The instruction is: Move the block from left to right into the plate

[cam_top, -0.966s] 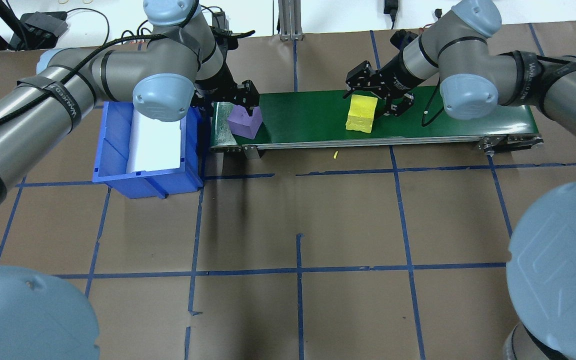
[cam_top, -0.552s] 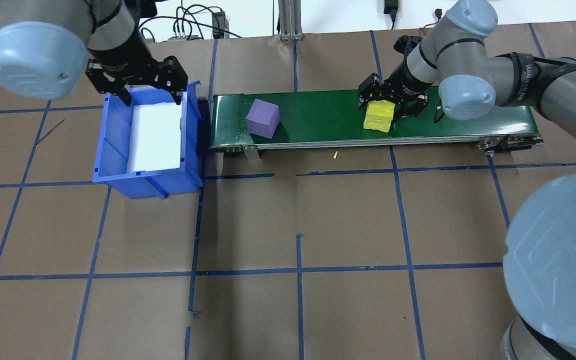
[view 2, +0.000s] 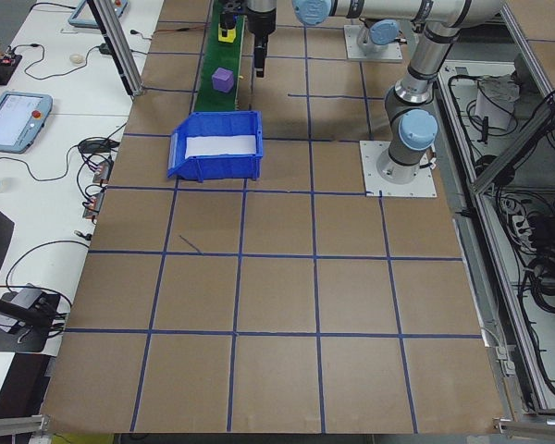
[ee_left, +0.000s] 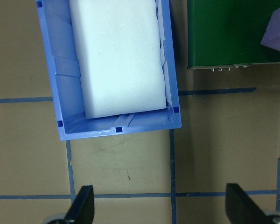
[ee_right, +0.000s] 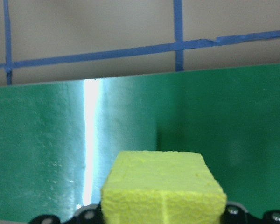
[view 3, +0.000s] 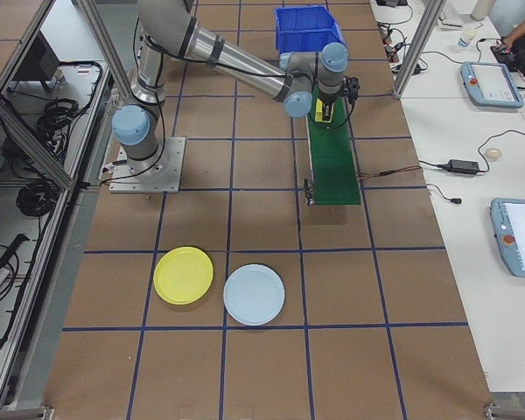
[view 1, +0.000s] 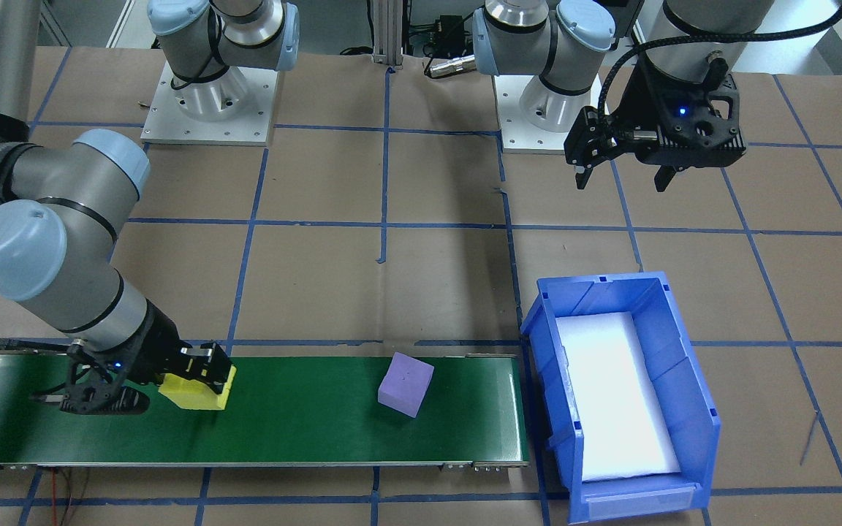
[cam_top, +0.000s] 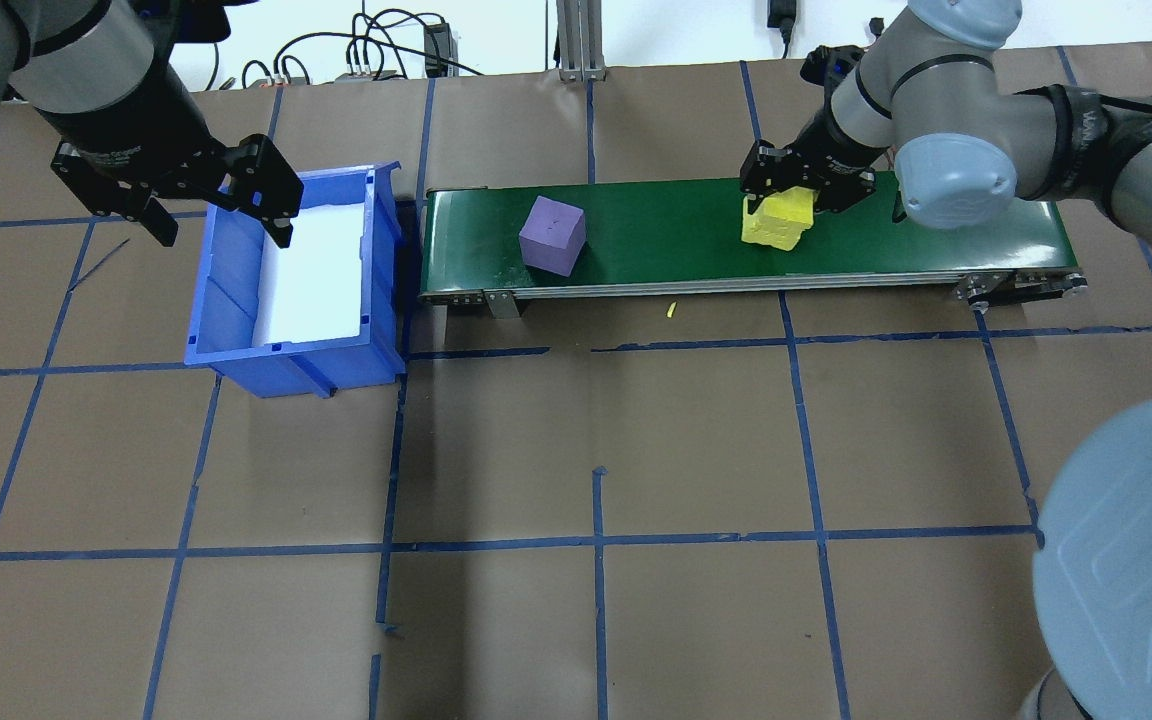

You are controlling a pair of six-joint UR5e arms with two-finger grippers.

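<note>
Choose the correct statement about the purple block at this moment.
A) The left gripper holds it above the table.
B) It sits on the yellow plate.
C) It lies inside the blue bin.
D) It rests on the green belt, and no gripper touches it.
D: the purple block sits free on the green belt, while the left gripper hangs open by the blue bin.

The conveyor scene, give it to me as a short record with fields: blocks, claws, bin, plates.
yellow block: just above the green conveyor belt, between the right claw's fingers
purple block: free on the belt, near the bin end
right claw: shut on the yellow block
left claw: open, empty, above the blue bin's rim
blue bin: holds white foam
yellow plate: on the table beside a light-blue plate, both empty
</note>
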